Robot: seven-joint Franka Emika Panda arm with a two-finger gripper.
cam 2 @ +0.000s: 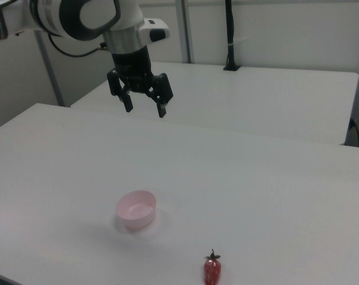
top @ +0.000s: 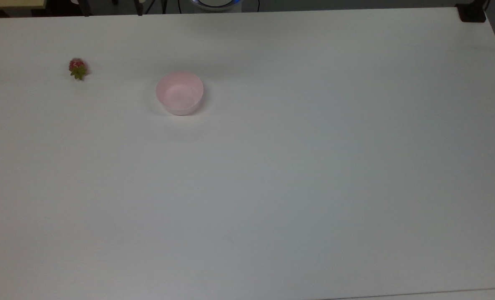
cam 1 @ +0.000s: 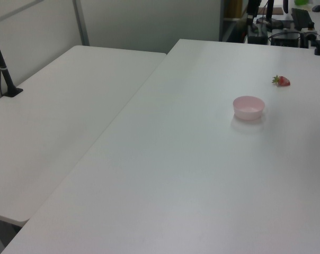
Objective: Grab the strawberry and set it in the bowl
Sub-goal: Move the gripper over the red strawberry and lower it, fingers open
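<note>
The strawberry [top: 77, 68], red with a green cap, lies on the white table [top: 297, 175] toward the top view's left. It lies on its side in the left view [cam 1: 281, 81] and near the bottom edge in the right view [cam 2: 212, 270]. The pale pink bowl [top: 179, 92] stands empty a short way from it [cam 1: 248, 107] [cam 2: 136, 209]. My gripper [cam 2: 145, 108] hangs open high above the table, well above and behind the bowl in the right view, with nothing between its black fingers [cam 2: 163, 110].
A second white table [cam 1: 70, 106] adjoins this one. A black post [cam 1: 2, 61] is clamped to that table's far side [cam 2: 229, 35]. A black clamp [top: 472, 12] sits on the corner at the top view's upper right. Cluttered desks [cam 1: 287, 24] lie beyond.
</note>
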